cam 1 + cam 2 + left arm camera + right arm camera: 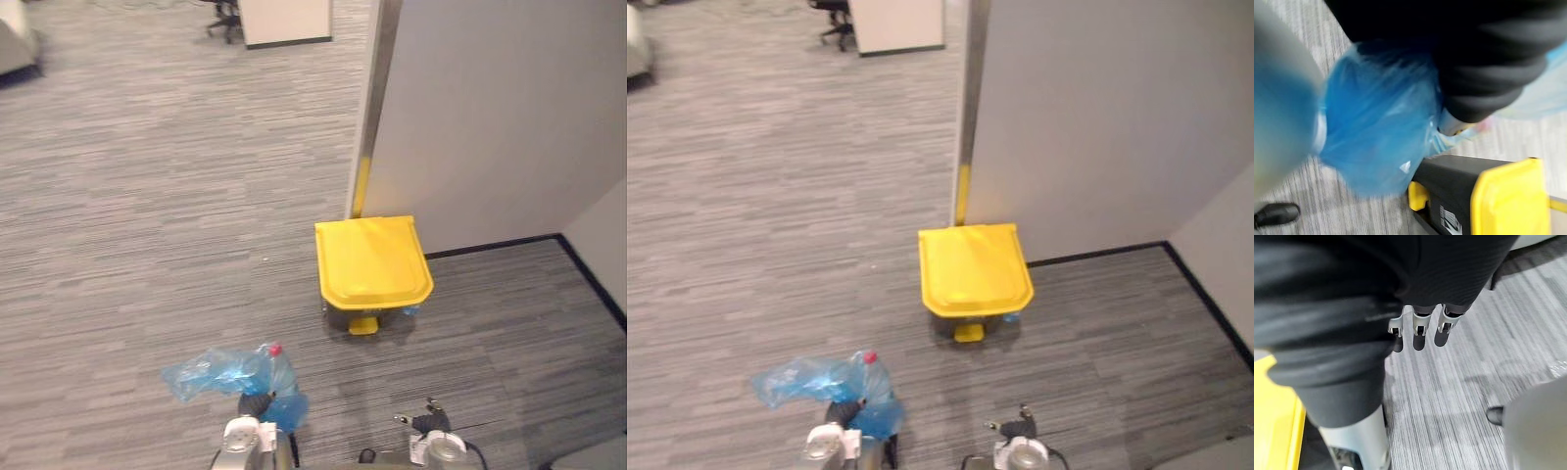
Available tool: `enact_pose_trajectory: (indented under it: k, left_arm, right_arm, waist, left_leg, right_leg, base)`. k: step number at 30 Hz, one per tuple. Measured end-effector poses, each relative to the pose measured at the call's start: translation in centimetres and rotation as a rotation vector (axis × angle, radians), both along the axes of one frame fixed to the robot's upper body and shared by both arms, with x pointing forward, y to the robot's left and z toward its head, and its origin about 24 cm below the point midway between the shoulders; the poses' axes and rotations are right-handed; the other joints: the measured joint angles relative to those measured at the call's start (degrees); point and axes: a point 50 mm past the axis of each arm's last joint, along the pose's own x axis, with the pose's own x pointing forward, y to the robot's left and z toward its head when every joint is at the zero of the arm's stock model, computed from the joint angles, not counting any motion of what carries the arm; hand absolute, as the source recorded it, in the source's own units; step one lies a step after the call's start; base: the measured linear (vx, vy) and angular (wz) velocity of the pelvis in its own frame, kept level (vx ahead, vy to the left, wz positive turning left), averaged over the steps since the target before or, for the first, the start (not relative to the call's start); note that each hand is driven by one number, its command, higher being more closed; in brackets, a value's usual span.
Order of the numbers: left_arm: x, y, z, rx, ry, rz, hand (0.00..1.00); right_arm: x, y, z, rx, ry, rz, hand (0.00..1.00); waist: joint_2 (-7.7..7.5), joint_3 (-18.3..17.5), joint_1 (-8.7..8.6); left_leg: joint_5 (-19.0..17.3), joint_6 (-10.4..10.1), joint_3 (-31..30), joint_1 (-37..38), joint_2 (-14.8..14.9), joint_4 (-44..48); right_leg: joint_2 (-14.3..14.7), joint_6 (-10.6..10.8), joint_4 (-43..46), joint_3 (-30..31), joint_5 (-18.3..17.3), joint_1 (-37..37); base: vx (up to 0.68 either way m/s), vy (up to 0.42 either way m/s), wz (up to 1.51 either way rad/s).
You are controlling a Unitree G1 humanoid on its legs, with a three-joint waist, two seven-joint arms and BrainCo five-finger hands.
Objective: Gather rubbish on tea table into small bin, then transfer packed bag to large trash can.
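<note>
A blue plastic bag (227,375) stuffed with rubbish hangs low on my left side, a red bottle cap (275,349) poking out at its top. My left hand (257,404) is shut on the bag's gathered neck. In the left wrist view the bag (1378,132) bulges close beside the hand's dark cover. The trash can (372,261), black with a shut yellow lid and a yellow pedal (363,325), stands on the carpet ahead and slightly right of the bag. My right hand (427,422) hangs low on the right, its fingers (1419,330) relaxed and holding nothing.
A grey partition wall (490,117) with a metal edge post (372,98) rises right behind the can, and a black baseboard (495,245) runs along its foot. Far back stand a white cabinet (284,20) and an office chair (225,18). Grey carpet spreads to the left.
</note>
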Motion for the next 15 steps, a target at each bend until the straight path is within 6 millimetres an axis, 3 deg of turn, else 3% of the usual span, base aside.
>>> enact_pose_trajectory:
  k: [3,5,7,10,11,12,15]
  left_arm:
    - [-0.3,0.1,-0.1,0.005,0.011,-0.009,1.00]
    - [-0.5,0.5,-0.2,0.022,0.019,-0.021,1.00]
    - [-0.2,1.1,0.0,0.040,0.011,-0.023,1.00]
    - [-0.3,1.6,-0.1,0.055,0.019,-0.023,1.00]
    - [-0.6,2.0,-0.2,0.063,0.028,-0.023,1.00]
    - [-0.8,2.4,-0.4,0.074,0.044,-0.024,1.00]
    - [-1.1,0.7,-0.8,0.029,0.062,-0.022,1.00]
  right_arm:
    - [0.0,-0.2,0.0,-0.006,0.000,0.002,0.00]
    - [0.3,-0.2,0.1,-0.009,-0.008,0.011,0.00]
    - [0.9,-0.1,0.3,-0.008,-0.020,0.022,0.00]
    - [1.8,0.2,0.5,-0.008,-0.040,0.043,0.00]
    - [1.7,0.4,0.4,-0.004,-0.032,0.046,0.00]
    - [1.2,0.2,0.2,-0.008,-0.013,0.046,0.00]
    - [0.5,-1.5,-0.1,-0.049,0.030,0.044,0.00]
  waist:
    - [0.18,0.1,0.04]
    - [0.96,0.6,-0.43]
    - [1.53,1.0,-0.57]
    - [2.49,1.6,-0.74]
    - [1.77,1.0,-0.84]
    - [0.07,0.8,-0.93]
    - [3.65,0.2,-0.83]
  left_leg:
    - [-2.7,1.3,2.3,3.3,-1.8,-0.3]
    - [-4.2,2.7,3.7,7.2,-2.5,-0.7]
    - [-4.4,2.9,3.4,9.5,-2.1,-2.2]
    - [-4.3,2.9,2.8,11.8,-0.4,-2.9]
    - [-4.3,2.8,2.2,12.0,-0.7,-2.8]
    - [-4.9,1.8,0.8,12.6,-2.3,-2.8]
    - [-5.2,1.3,-0.5,13.1,0.4,-2.9]
  right_leg:
    - [-1.9,1.8,8.6,2.5,-0.4,-2.2]
    - [-3.0,4.8,25.4,3.4,0.0,-8.7]
    - [-2.6,3.2,29.8,0.6,-2.4,-12.1]
    - [-0.7,1.4,23.7,-3.3,-3.6,-13.8]
    - [0.4,0.2,13.4,-3.7,0.0,-13.5]
    - [-0.1,-2.9,8.1,-3.9,4.9,-12.7]
    - [2.7,-3.8,1.8,-4.4,7.0,-9.2]
  base:
    - [0.27,0.212,-0.35]
    - [0.28,0.197,-0.17]
    - [0.33,0.089,0.10]
    - [0.25,-0.037,0.07]
    - [0.27,-0.116,0.18]
    - [0.25,-0.113,0.13]
    - [0.27,-0.095,-0.10]
